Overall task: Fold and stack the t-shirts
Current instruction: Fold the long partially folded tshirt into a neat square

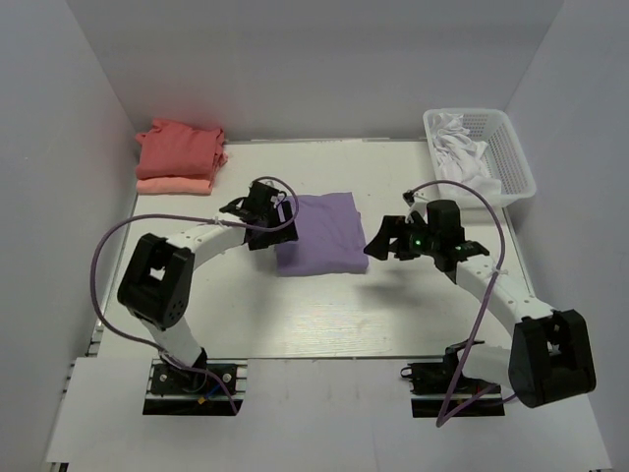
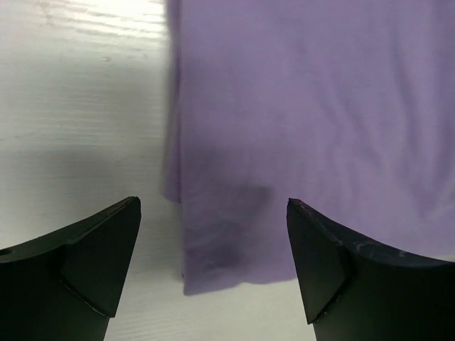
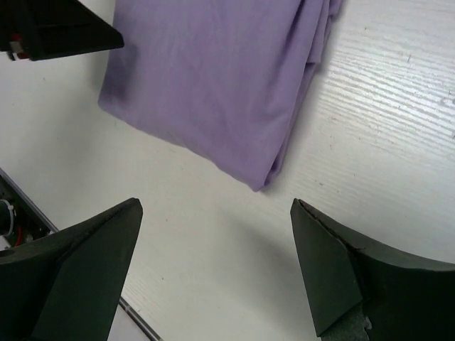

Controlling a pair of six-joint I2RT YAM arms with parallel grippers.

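Observation:
A lavender-purple t-shirt (image 1: 319, 233) lies folded into a rectangle in the middle of the table. My left gripper (image 1: 280, 226) hovers open over its left edge. In the left wrist view a corner of the shirt (image 2: 306, 106) lies below the gap between the spread fingers (image 2: 92, 256). My right gripper (image 1: 378, 241) is open beside the shirt's right edge, and its wrist view shows bare table between the fingers (image 3: 334, 263), with the shirt's folded corner (image 3: 213, 78) just beyond. At the back left, a folded coral-red t-shirt (image 1: 180, 147) rests on a salmon-pink one (image 1: 175, 184).
A white plastic basket (image 1: 511, 147) holding white cloth (image 1: 457, 147) stands at the back right corner. White walls close in the left, back and right sides. Purple cables loop from both arms near the front edge.

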